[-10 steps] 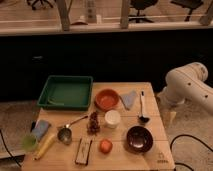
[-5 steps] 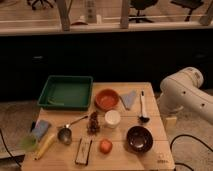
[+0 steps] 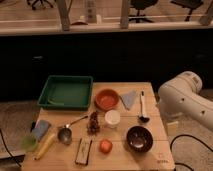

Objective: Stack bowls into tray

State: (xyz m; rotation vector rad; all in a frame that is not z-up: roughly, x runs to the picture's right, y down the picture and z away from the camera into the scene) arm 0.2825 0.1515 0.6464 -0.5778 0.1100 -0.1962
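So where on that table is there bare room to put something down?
The green tray is empty, and the table is bare right of the brown bowl. Between orange bowl and metal cup it is crowded. The hand is partly in view.

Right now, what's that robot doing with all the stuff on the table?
Nothing is being held at this moment. The white robot arm is over at the right side of the wooden table, and its gripper is partly in the picture. The orange-red bowl sits on the table just right of the green tray. The dark brown bowl sits near the front edge. Neither bowl is in the tray yet.
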